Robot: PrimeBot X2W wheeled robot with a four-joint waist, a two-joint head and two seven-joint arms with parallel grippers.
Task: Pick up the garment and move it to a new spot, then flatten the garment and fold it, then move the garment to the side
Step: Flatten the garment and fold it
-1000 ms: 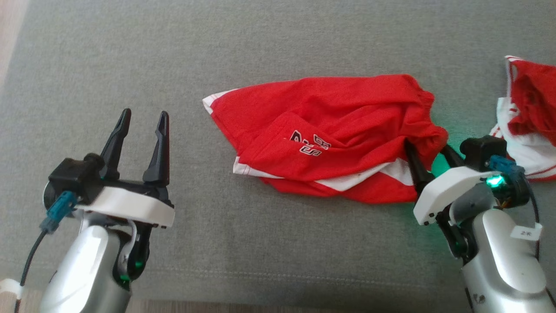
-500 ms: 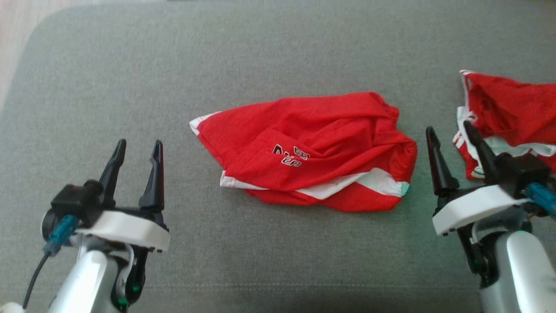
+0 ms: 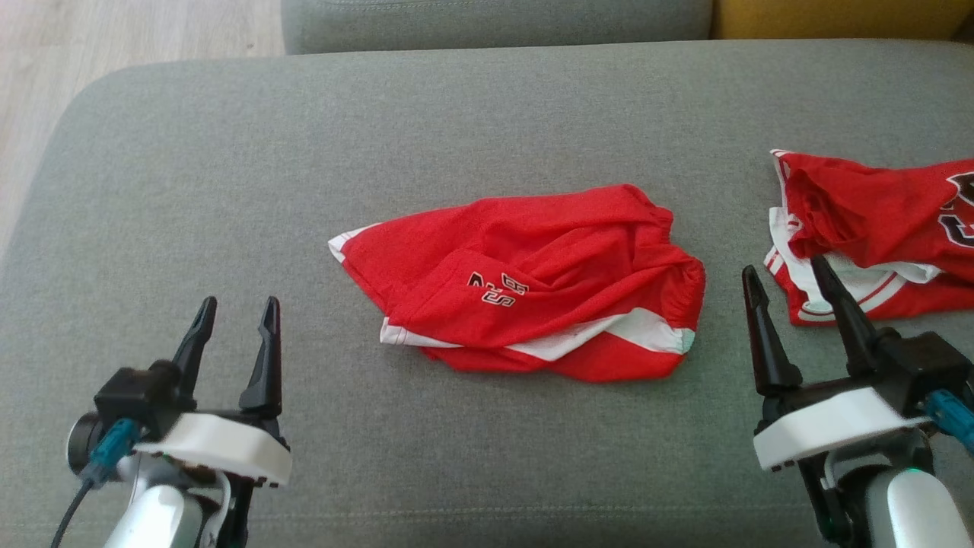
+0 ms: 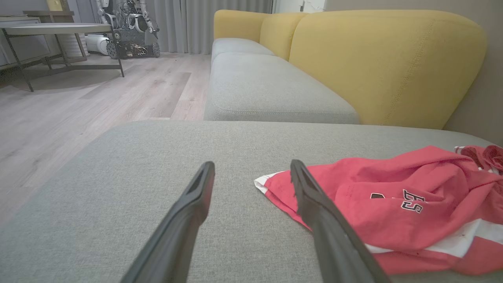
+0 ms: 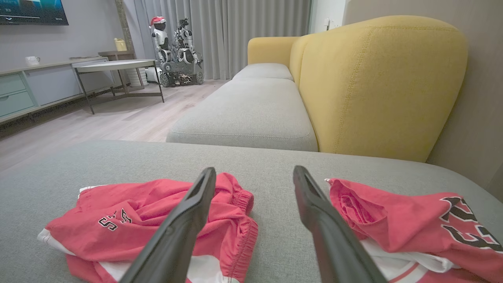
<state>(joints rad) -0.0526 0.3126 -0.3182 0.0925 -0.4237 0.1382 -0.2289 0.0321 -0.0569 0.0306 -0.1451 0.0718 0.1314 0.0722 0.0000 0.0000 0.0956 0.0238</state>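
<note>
Garment point(image 3: 525, 289) lies crumpled mid-frame on the sofa cushion point(image 3: 228, 152), long axis left-to-right — our right gripper point(image 3: 784, 266), fingers spread and empty, is near its right end; left gripper point(image 3: 238, 304), also spread, sits slightly farther off.

place: home living room
seating: long sofa point(image 5: 243, 114), grey cushions, yellow backrest point(image 5: 377, 86), centre-right of right wrist view
floor: pale wood planks point(image 4: 98, 98)
furniture: round table point(image 5: 118, 65), low sideboard point(image 5: 39, 84) at left edge, TV point(image 5: 31, 10) upper left
window: floor-length grey curtains point(image 5: 228, 35)
extra: wheeled robot point(image 5: 175, 51) parked by curtains
</note>
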